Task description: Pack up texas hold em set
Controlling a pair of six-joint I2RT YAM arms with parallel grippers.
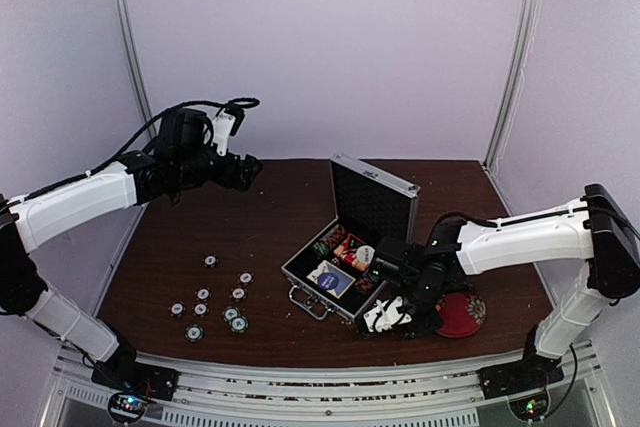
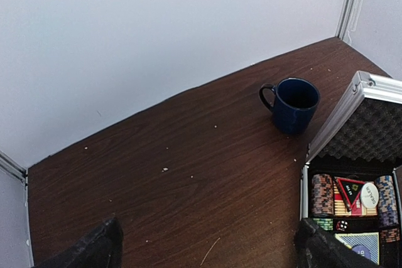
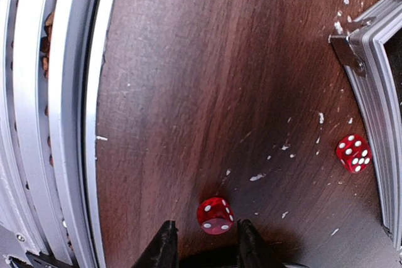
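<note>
Top external view, and the dark wooden table (image 1: 270,247) fills the floor of the booth. Right of centre on it, the silver briefcase (image 1: 372,197) stands open, its lid upright and the grey foam lining facing the arms. Just right of the case sits the red floral bowl (image 1: 462,315), partly hidden behind the right arm.

The left wrist view picks up a dark blue mug (image 2: 294,103), upright near the back wall and close to the lid's edge. Inside the case, the blue-and-cream card deck box (image 2: 358,246) lies flat in the near compartment, with poker chips (image 2: 322,194) racked on edge behind it. Loose chips (image 1: 238,324) lie scattered on the table, well left of the case.

The left gripper (image 1: 250,169) hangs high over the far left, fingers spread wide with nothing between them. The right gripper (image 3: 206,249) is down at the table just in front of the case, fingers narrowly apart. A red die (image 3: 215,216) lies on the wood right at their tips, with a gap showing on one side, so it is not pinched. A second red die (image 3: 353,153) rests just beside the case's edge.
</note>
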